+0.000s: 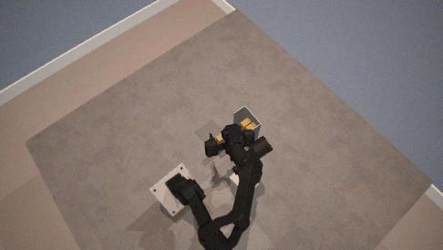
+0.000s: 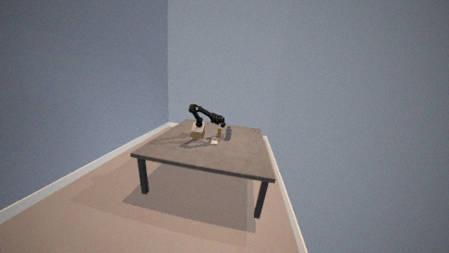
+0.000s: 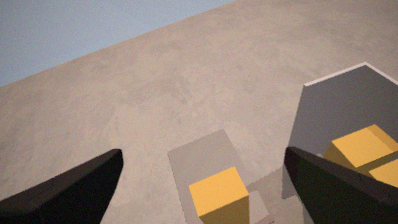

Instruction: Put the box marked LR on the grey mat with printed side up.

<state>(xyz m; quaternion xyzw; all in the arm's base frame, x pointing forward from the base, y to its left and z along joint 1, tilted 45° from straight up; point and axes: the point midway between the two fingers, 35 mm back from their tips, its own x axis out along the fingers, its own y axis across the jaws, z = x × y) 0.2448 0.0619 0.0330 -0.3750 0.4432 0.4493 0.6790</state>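
Note:
An orange box (image 1: 219,138) (image 2: 219,132) (image 3: 219,192) stands upright on the grey mat (image 1: 207,130) (image 3: 197,154). Its plain top faces up; no reach code can be read on its visible sides. Two more orange boxes, one (image 1: 245,121) (image 3: 362,145) and the other (image 1: 252,127) (image 3: 387,175), stand side by side in the grey bin (image 1: 240,114) (image 2: 228,134) (image 3: 325,107); their print is hidden. My gripper (image 3: 204,155) is wide open and empty above the mat. In the wrist view the standing box shows low between the fingers, and the right finger overlaps the bin's side. The fingers do not touch the standing box.
A small white card (image 1: 235,179) (image 2: 214,142) lies on the table (image 1: 150,105) (image 2: 231,159), partly under my arm in the top view. The arm's base plate (image 1: 159,188) stands to the left. The bin's tall wall rises just right of the mat in the wrist view.

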